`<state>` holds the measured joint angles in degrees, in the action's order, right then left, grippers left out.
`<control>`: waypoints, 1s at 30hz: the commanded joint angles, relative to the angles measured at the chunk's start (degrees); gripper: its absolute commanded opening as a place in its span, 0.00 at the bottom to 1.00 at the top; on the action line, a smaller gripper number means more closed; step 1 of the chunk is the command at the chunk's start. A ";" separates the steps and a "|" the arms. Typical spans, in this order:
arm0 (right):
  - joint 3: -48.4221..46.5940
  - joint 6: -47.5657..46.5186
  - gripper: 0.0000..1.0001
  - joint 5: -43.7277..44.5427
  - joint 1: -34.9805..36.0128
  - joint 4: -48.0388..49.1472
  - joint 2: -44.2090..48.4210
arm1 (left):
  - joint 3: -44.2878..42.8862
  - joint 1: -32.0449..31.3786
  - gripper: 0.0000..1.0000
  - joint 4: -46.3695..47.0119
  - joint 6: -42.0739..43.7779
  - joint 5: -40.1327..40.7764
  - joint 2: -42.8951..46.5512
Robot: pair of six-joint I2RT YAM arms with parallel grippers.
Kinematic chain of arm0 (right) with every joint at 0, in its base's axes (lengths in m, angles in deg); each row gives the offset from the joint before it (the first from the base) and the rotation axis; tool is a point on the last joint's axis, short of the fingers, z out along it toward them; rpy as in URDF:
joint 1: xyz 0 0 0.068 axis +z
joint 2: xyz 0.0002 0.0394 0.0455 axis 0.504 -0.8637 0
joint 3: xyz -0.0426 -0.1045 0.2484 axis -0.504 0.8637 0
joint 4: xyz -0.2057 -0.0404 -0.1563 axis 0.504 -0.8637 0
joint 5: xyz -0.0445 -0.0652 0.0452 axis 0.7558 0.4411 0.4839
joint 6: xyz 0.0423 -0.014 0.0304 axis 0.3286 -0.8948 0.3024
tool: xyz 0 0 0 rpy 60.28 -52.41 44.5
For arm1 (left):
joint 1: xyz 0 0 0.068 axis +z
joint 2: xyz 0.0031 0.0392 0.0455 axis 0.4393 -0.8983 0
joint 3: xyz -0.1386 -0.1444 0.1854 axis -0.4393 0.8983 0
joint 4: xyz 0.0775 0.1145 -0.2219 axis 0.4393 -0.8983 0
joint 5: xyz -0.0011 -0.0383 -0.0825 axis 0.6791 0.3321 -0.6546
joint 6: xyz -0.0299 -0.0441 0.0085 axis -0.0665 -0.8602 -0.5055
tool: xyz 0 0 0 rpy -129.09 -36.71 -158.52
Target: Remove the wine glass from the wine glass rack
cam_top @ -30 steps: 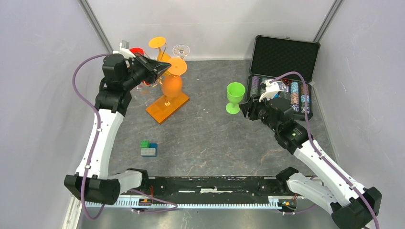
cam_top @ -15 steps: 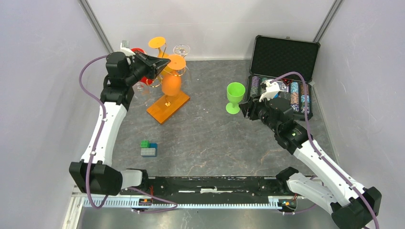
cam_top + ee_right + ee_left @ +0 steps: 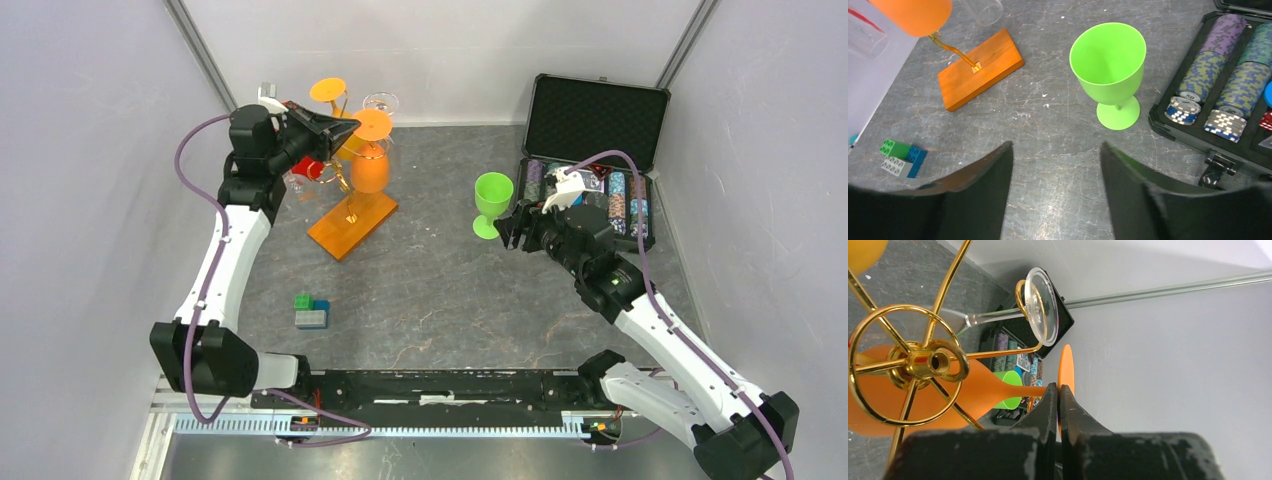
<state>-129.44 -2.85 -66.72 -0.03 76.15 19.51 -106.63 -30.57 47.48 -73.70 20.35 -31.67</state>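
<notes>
The gold wire wine glass rack (image 3: 352, 224) stands on its orange base at the back left; its hub shows in the left wrist view (image 3: 928, 362). An orange wine glass (image 3: 369, 171) hangs bowl down beside the post. My left gripper (image 3: 348, 127) is shut on the rim of its flat foot (image 3: 1066, 365). I cannot tell whether its stem still sits in a scroll arm. A clear glass (image 3: 1040, 305) and a second orange glass (image 3: 328, 89) hang on other arms. My right gripper (image 3: 1053, 150) is open and empty, well above the table.
A green goblet (image 3: 492, 203) stands upright right of centre, just ahead of my right gripper (image 3: 507, 228). An open black case of poker chips (image 3: 595, 140) is at the back right. Toy bricks (image 3: 311, 311) lie at the front left. Grey walls stand close behind the rack.
My left gripper has moved toward the back wall and a little right, carrying the orange glass's foot with it; the bowl has shifted right. The right arm has not moved.
</notes>
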 commanded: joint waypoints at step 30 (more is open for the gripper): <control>13.73 30.44 0.98 -21.88 0.03 44.49 4.88 | -3.74 -17.14 0.02 12.47 -12.61 -1.91 2.91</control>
<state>-118.07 15.92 -88.51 -0.01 105.63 22.48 -110.52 -44.85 51.70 -79.56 17.82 -33.44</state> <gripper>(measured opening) 0.979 0.026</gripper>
